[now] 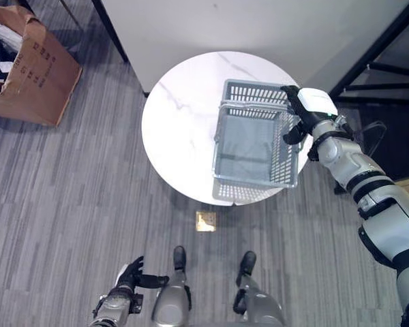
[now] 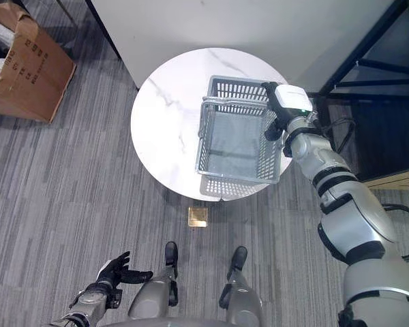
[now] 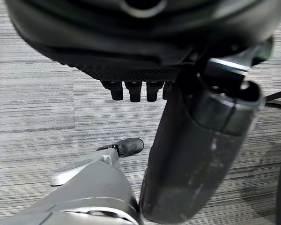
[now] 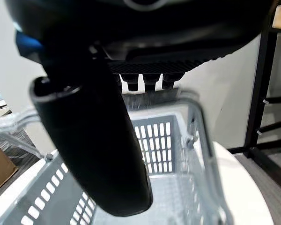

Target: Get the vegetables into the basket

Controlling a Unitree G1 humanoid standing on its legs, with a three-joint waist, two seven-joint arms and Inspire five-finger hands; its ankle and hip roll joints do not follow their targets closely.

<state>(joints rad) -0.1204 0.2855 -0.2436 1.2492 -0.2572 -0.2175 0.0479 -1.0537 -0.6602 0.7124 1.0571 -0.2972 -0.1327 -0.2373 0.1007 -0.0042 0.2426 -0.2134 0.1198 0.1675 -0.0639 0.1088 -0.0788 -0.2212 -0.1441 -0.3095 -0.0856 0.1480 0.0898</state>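
Nearest you in the left eye view is your left hand (image 1: 129, 274), hanging low beside the robot over the grey striped carpet floor (image 1: 68, 191) with its fingers loosely spread and nothing in it. Further out stands the round white marble-patterned table (image 1: 177, 129), and on its right half sits the grey plastic basket (image 1: 255, 146), rectangular, with slotted lattice walls, a thin plastic handle (image 1: 253, 106) standing raised above it, and no vegetables in it that you can see. Your right hand (image 1: 301, 109), dark with a white cover on its back, is at the basket's far right corner, above the rim, at the raised handle; you cannot tell from here whether the fingers curl round it. A brown cardboard box (image 1: 31, 71) sits on the carpet well to the left, and a small brass floor plate (image 1: 205, 221) lies just in front of the table. The right eye view shows the same layout. In the left wrist view your left hand's fingers (image 3: 133, 90) are straight over bare carpet. In the right wrist view your right thumb (image 4: 93, 140) hangs over the basket's open inside, with the fingers at the raised handle, their hold unclear.
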